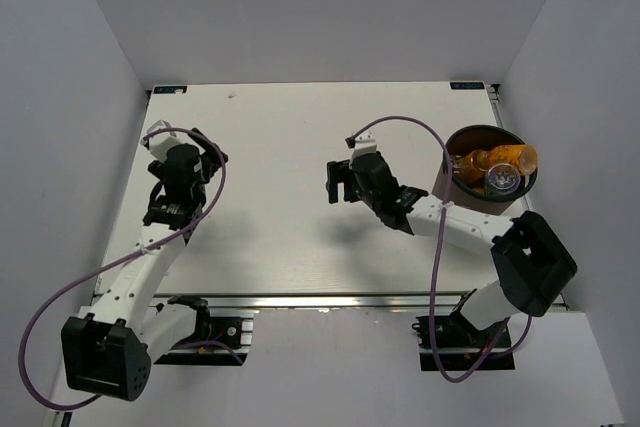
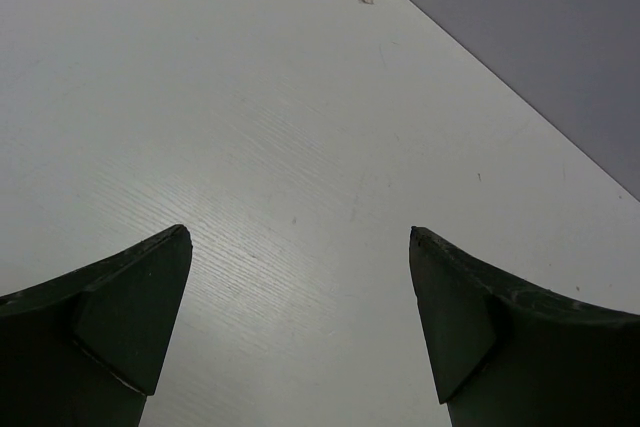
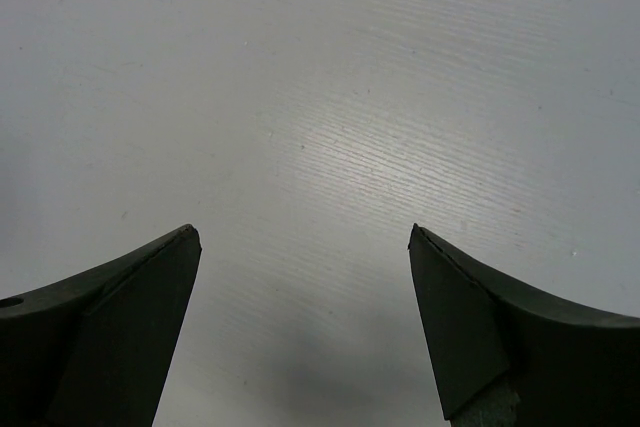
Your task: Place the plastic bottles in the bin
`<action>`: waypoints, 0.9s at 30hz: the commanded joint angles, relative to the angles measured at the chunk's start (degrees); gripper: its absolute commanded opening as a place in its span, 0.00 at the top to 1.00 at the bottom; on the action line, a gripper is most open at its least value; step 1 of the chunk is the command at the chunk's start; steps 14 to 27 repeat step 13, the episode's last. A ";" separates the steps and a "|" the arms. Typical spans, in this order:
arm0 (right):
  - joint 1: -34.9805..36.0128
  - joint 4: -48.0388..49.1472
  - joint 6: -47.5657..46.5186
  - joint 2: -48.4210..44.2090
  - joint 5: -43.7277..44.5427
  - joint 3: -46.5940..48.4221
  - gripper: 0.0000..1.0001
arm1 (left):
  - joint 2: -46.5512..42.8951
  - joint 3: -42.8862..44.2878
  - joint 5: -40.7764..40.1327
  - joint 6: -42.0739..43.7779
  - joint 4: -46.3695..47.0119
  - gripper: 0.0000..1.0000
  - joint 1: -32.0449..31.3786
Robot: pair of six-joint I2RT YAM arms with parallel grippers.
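White table [image 1: 280, 117] is spanned by 2 bent arms; left gripper [image 2: 300, 237] & right gripper [image 3: 305, 232] are held spread well above it. Far-rt corner: plastic bottles [image 1: 500, 162] are piled in bin [image 1: 478, 130]. Grey walls [image 1: 300, 7] around.

— What sort of place is this?
— A robotics lab, set up as a test cell. A bare white table [image 1: 280, 137] is boxed in by plain white panels [image 1: 320, 17].
— What else shows it?
— The left arm [image 1: 150, 257] and right arm [image 1: 470, 232] are bolted to an aluminium rail [image 1: 330, 300] at the near edge, with purple cables [image 1: 436, 267] looping off them.
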 commanded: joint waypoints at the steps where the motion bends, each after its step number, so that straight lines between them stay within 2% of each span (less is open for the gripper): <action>1: 1.11 9.31 4.48 0.11 3.71 0.17 0.11 | 0.99 -0.20 -1.16 0.35 0.41 0.02 0.06; 5: 1.81 9.83 4.92 -0.24 5.91 -0.18 0.11 | 2.49 0.59 -0.81 0.70 -0.74 0.02 0.07; 27: 2.08 10.62 5.01 -1.30 5.38 -1.67 0.11 | 2.84 -0.02 0.07 1.31 0.75 0.02 0.15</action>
